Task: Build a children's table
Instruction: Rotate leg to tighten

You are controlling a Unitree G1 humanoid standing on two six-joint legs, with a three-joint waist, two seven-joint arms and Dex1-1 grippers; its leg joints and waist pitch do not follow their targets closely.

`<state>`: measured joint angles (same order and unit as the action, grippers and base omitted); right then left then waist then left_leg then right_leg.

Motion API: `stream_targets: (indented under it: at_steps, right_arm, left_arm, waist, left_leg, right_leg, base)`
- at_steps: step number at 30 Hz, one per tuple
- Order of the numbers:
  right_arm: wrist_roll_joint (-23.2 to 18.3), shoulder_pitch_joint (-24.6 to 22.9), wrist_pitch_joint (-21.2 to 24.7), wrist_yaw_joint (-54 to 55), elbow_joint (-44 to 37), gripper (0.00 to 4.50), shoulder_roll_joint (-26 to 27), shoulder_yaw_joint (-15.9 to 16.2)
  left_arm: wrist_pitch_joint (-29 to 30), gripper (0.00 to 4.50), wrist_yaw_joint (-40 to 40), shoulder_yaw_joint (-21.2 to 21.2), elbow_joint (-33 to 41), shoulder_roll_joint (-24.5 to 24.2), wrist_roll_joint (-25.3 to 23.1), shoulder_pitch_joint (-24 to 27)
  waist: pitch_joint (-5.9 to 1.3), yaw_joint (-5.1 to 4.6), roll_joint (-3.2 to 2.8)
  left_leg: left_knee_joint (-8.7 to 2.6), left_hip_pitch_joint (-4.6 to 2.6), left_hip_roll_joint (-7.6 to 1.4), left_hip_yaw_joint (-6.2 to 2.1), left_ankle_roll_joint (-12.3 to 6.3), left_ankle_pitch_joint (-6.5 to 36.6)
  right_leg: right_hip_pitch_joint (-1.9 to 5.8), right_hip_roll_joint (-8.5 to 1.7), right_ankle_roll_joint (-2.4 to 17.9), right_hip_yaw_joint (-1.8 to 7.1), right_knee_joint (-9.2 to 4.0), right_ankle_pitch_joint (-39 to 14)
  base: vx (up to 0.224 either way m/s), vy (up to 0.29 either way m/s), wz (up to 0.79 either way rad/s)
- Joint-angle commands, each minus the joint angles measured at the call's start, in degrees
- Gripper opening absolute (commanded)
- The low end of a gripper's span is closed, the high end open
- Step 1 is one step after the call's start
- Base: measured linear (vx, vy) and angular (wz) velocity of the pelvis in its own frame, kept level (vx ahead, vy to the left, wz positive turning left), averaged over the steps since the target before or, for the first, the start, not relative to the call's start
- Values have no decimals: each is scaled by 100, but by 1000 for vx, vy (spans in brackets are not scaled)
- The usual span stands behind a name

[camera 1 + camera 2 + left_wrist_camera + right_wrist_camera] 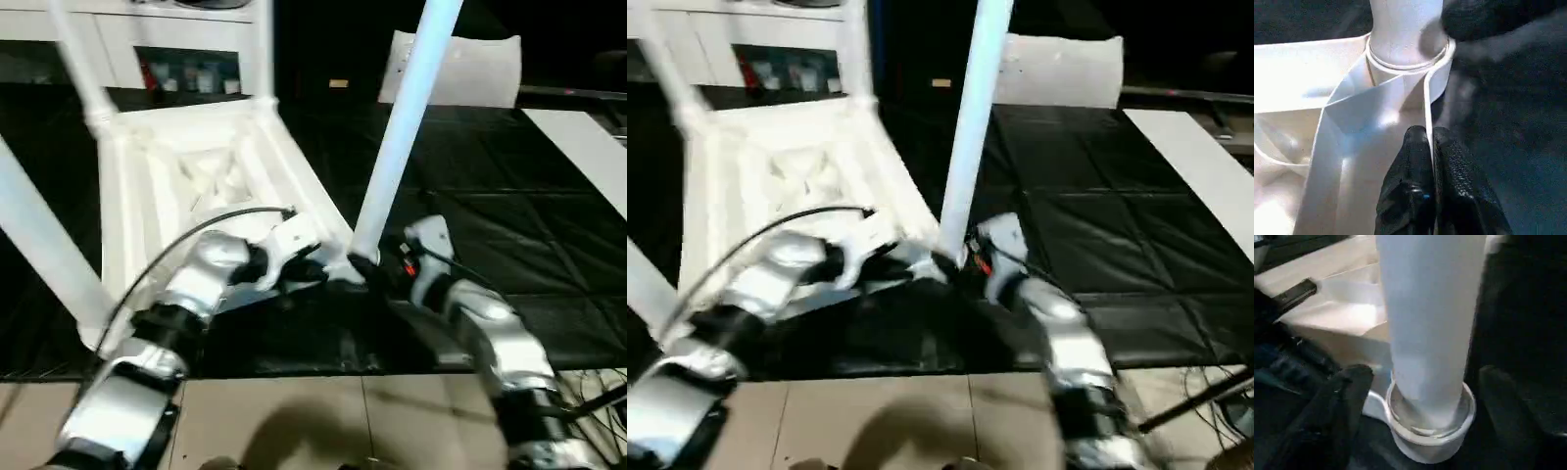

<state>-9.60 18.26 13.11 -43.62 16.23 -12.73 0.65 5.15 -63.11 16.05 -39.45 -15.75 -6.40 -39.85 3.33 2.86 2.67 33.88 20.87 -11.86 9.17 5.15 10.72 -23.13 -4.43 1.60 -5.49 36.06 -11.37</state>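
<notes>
Tile floor (323, 421) runs along the bottom of frame. Above it my left gripper (1431, 147) has jaws clamped on the thin rim of the tabletop (206, 186), which lies underside-up mid-left on black mats (509, 245). Right gripper (1420, 396) has jaws apart, either side of the center leg (402, 127) seated in its corner socket (1427, 423). Cabinet (176, 59) at the upper left.

Both silver forearms reach forward and converge; left end effector (1430, 161) has its 2 fingers pinched together, right end effector (1420, 396) spread wide
</notes>
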Motion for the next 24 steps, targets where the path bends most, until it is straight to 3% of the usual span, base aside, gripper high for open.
stream_targets:
  at_steps: [1,3,9,14,18,24]
  right_arm:
    - [-209,-9,-65,-612,-184,414,-291,36]
    - [-261,-21,-65,-817,-206,433,-376,66]
    - [-483,122,-283,-2140,-47,433,-888,364]
    - [-511,293,-412,-2604,200,386,-996,482]
    - [-454,410,-521,-2874,374,341,-1089,633]
    - [-411,516,-666,-3159,543,294,-1114,757]
  left_arm:
    - [-585,0,-589,161,51,-37,154,17]
    - [-634,0,-695,147,9,-60,187,9]
    - [-1193,0,-1782,432,-357,-393,176,-162]
    - [-1447,0,-2220,566,-448,-451,118,-234]
    - [-1613,0,-2424,638,-553,-466,60,-331]
    - [-1838,0,-2608,704,-777,-474,48,-490]
  waist:
    - [-375,21,-10]
    - [-373,41,-7]
    - [-379,75,3]
    - [-375,98,-1]
    - [-377,186,3]
    - [-365,204,16]
  left_leg:
    - [-345,-31,-153,35,-469,768]
    - [-348,-46,-150,44,-439,831]
    - [-350,-36,-154,43,-454,805]
    - [-346,-41,-170,48,-473,734]
    - [-343,-61,-182,68,-507,628]
    - [-346,-50,-175,68,-453,753]
  right_leg:
    - [386,-390,1122,365,-500,-820]
    - [364,-383,1115,355,-510,-941]
    - [364,-396,1138,351,-491,-879]
    - [355,-403,1256,346,-457,-711]
    - [355,-398,1347,351,-421,-432]
    - [360,-406,1260,344,-449,-711]
  base:
    - [0,0,0]
    - [0,0,0]
    - [0,0,0]
    - [0,0,0]
    - [0,0,0]
    - [0,0,0]
